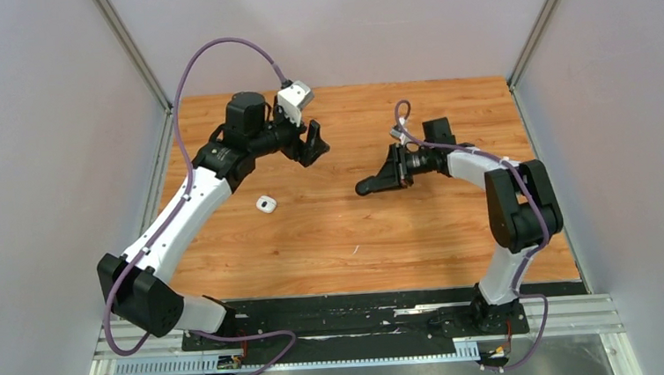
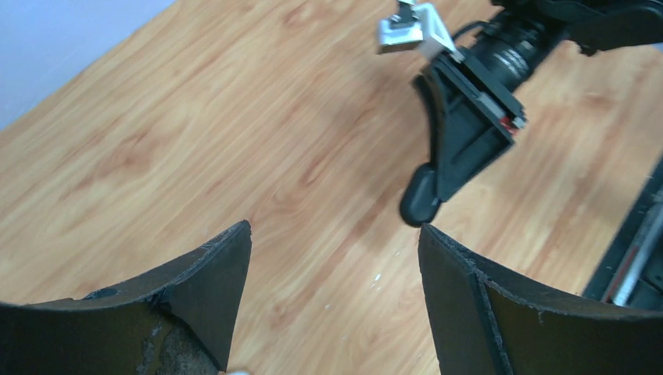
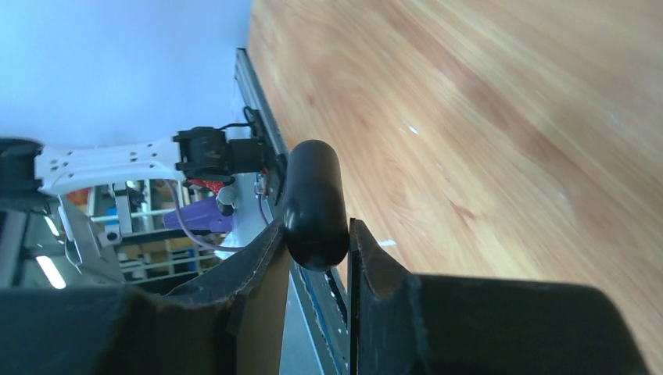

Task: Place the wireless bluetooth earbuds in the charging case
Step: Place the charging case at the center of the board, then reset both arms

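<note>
Right gripper (image 3: 314, 244): mine, pinching a black rounded charging case (image 3: 313, 183) at top-view centre; left gripper (image 2: 335, 234): wide open, empty; small white piece (image 1: 265, 204) left of centre, earbuds not discernible; step: presenting case, next probably needs my left to open it

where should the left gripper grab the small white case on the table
Probably by its opposite side edges, from straight above: the white case lies flat and low on the table, nothing beside it, so the open left gripper can straddle it.
</note>
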